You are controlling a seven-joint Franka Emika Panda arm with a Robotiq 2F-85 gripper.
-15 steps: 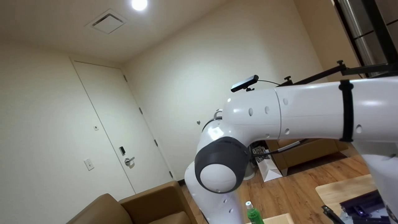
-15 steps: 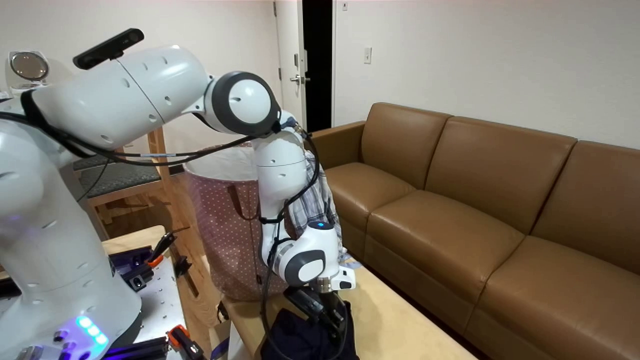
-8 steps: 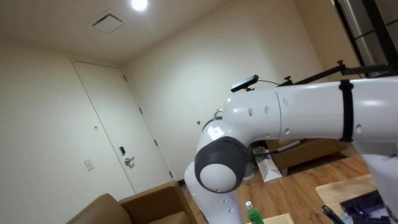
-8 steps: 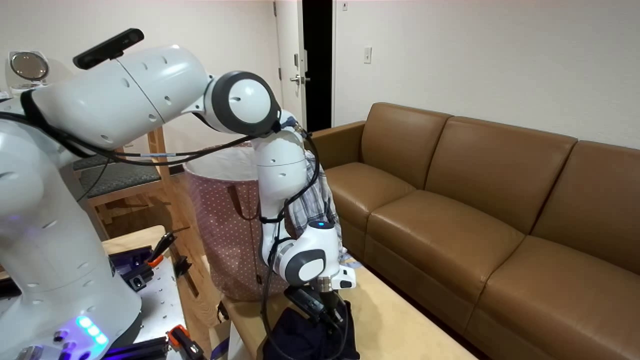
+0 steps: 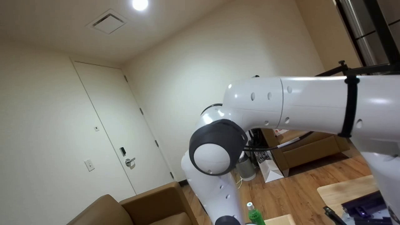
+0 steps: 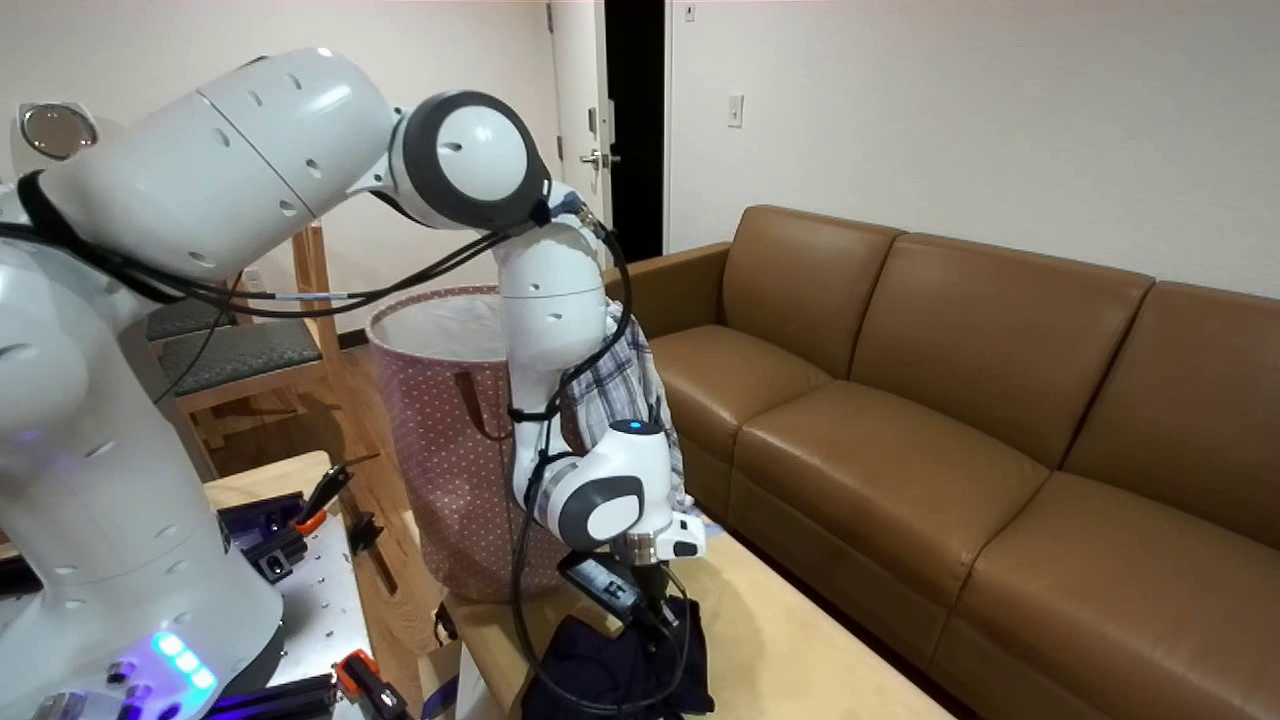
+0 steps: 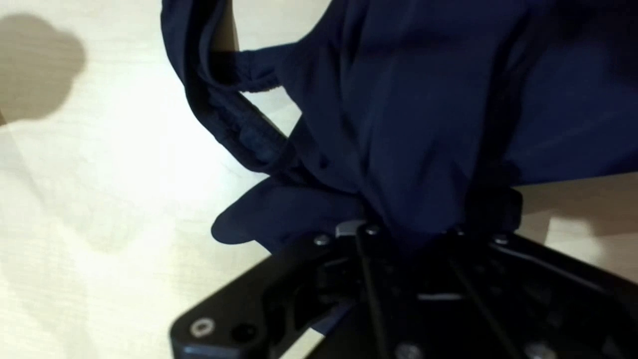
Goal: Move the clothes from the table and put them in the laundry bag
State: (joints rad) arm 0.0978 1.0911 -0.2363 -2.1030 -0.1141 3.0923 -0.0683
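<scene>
Your tool [image 7: 418,237], pinched close on a bunched fold of the navy garment [image 7: 408,124], the rest of it lying on the table [image 7: 124,209], polka-dot laundry bag [image 6: 450,480] near it in an exterior view, plaid cloth [image 6: 618,390] partly hidden by your arm [image 6: 555,300].

The claw [image 7: 416,234] has room toward the sofa [image 6: 880,460]; the laundry bag [image 6: 440,450] blocks behind.

Sitting room; home or office lounge, cannot tell which. Signs, in an exterior view: long brown sofa [image 6: 900,450] across the right half, padded chair [image 6: 260,348] at left, polka-dot laundry bag [image 6: 445,465] left of centre. Also in an exterior view: plank floor [image 5: 300,187] lower right, pale door [image 5: 125,122] at left.
</scene>
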